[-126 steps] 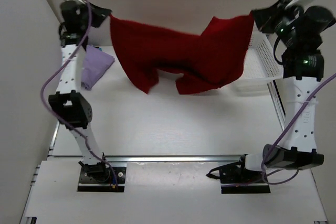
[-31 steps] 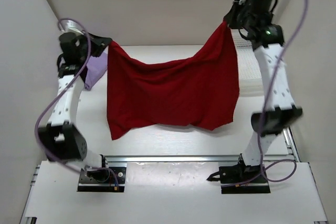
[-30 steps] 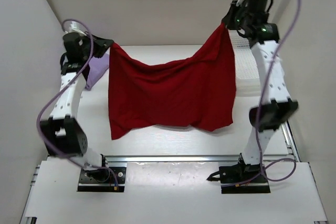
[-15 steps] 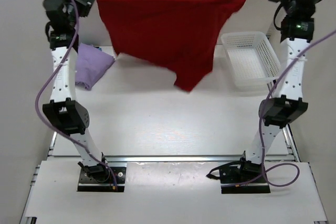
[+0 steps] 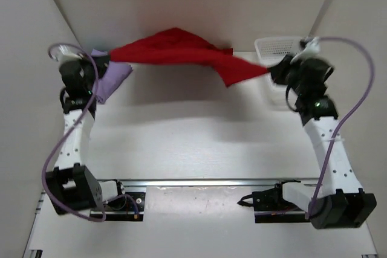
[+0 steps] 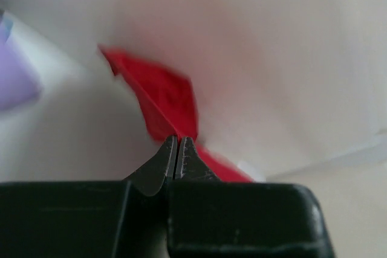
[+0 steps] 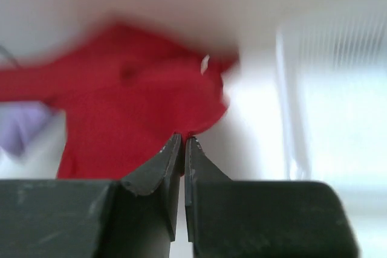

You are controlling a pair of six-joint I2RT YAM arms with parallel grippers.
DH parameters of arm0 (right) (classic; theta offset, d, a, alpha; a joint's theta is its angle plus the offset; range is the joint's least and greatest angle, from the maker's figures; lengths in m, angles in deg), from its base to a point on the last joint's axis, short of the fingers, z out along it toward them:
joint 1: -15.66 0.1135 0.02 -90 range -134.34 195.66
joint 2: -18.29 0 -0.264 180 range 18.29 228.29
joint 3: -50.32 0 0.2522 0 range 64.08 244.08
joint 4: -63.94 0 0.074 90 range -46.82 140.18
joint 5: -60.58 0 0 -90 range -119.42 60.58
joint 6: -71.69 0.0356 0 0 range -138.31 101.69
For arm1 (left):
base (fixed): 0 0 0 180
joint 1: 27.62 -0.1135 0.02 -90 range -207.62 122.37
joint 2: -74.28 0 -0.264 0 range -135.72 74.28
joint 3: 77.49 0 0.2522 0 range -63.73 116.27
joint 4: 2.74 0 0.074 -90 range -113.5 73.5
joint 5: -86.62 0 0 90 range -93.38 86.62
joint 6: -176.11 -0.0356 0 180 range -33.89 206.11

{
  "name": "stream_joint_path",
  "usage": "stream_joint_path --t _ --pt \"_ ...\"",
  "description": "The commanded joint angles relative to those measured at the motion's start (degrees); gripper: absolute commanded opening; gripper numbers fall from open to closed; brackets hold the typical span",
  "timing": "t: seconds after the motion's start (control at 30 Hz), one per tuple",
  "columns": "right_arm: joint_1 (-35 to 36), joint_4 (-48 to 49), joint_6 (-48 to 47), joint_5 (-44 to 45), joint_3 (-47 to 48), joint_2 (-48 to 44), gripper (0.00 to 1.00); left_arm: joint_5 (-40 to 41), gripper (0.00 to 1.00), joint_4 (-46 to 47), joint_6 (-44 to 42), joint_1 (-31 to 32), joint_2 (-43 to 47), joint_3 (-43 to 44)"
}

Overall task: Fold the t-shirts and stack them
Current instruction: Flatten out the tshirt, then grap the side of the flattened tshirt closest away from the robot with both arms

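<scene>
A deep red t-shirt (image 5: 175, 51) is stretched in the air between both arms, high over the far half of the table. My left gripper (image 5: 104, 57) is shut on its left corner; in the left wrist view the red t-shirt (image 6: 160, 98) runs out from the tips of the gripper (image 6: 178, 139). My right gripper (image 5: 272, 72) is shut on the right corner, and the red t-shirt (image 7: 139, 113) covers the left part of the right wrist view beyond the gripper (image 7: 183, 138). A lavender t-shirt (image 5: 112, 80) lies on the table at the far left, beside my left arm.
A white mesh basket (image 5: 278, 46) stands at the far right, just behind my right gripper. Walls close in the table at the back and on both sides. The arm bases sit on a rail (image 5: 199, 182) along the near edge.
The right gripper has swung down some way, but both grippers are still high above the table. The red t-shirt, which hung as a wide sheet, now lies stretched nearly flat and billowing between them.
</scene>
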Motion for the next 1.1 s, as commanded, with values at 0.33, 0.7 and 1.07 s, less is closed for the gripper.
stream_joint_path --t 0.33,0.7,1.07 --pt "-5.68 -19.38 5.14 -8.19 -44.5 -29.53 0.0 -5.75 0.0 -6.34 -6.71 -9.49 22.62 -47.99" --pt "15.9 -41.63 23.92 6.61 -47.05 -52.13 0.0 -2.67 0.0 -21.56 -15.15 -3.59 32.83 -50.19" --pt "31.49 -18.12 22.53 26.1 -45.06 -28.02 0.0 -8.03 0.0 -6.73 -3.48 -7.8 22.83 -49.94"
